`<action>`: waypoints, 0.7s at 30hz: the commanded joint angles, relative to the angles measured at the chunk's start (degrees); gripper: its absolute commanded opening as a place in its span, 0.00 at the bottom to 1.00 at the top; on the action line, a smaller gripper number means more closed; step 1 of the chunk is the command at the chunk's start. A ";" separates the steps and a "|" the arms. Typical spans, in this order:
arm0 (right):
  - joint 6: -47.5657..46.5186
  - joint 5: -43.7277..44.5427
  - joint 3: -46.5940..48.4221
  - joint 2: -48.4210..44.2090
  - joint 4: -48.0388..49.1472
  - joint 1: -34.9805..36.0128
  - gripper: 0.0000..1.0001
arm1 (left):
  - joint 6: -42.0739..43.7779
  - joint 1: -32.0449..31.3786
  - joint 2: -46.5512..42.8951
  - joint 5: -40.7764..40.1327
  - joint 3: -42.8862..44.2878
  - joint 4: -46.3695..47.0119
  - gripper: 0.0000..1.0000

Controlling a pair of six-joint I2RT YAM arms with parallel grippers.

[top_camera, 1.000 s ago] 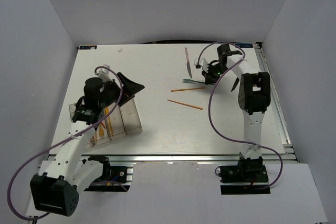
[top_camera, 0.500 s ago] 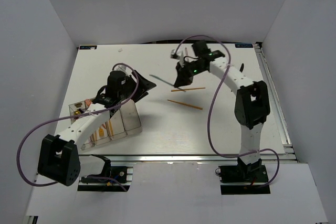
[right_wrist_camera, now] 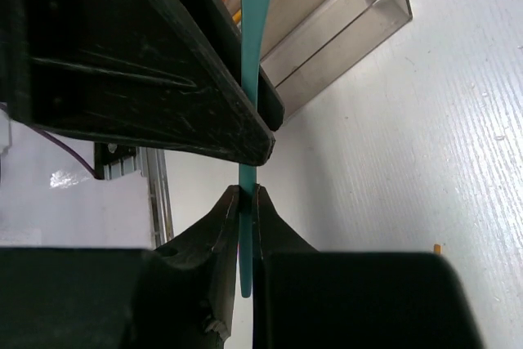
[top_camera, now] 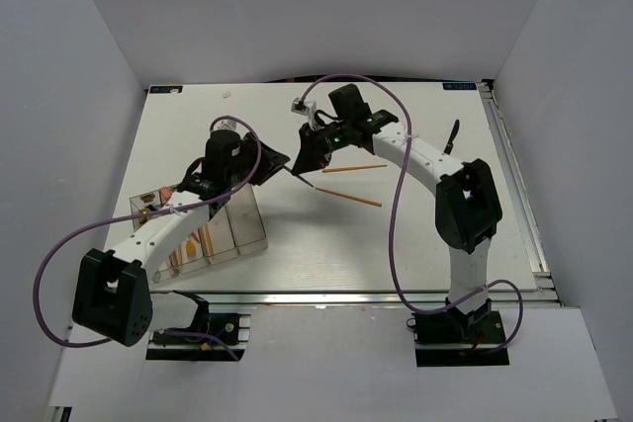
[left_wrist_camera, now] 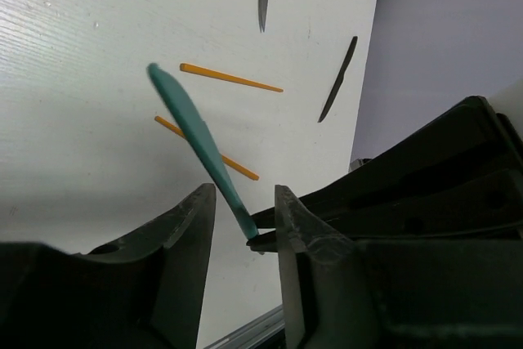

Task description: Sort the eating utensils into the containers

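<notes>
Between the half-open jaws of your left end effector [left_wrist_camera: 243, 195], the teal utensil [left_wrist_camera: 188, 124] sits pinched in your right end effector [right_wrist_camera: 245, 195], apparently a handover: clench left before right lets go.

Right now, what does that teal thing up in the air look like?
The teal plastic utensil is slim, flat and smooth, widening to a rounded tip. It hangs above the table, pinched at one end by the right gripper. Its shaft passes between the open fingers of the left gripper, which don't seem to touch it.
</notes>
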 commanded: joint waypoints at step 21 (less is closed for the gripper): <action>-26.22 4.84 -5.82 -8.96 -4.80 -8.46 0.89 | 32.09 15.81 -10.36 -10.40 10.31 -38.37 0.00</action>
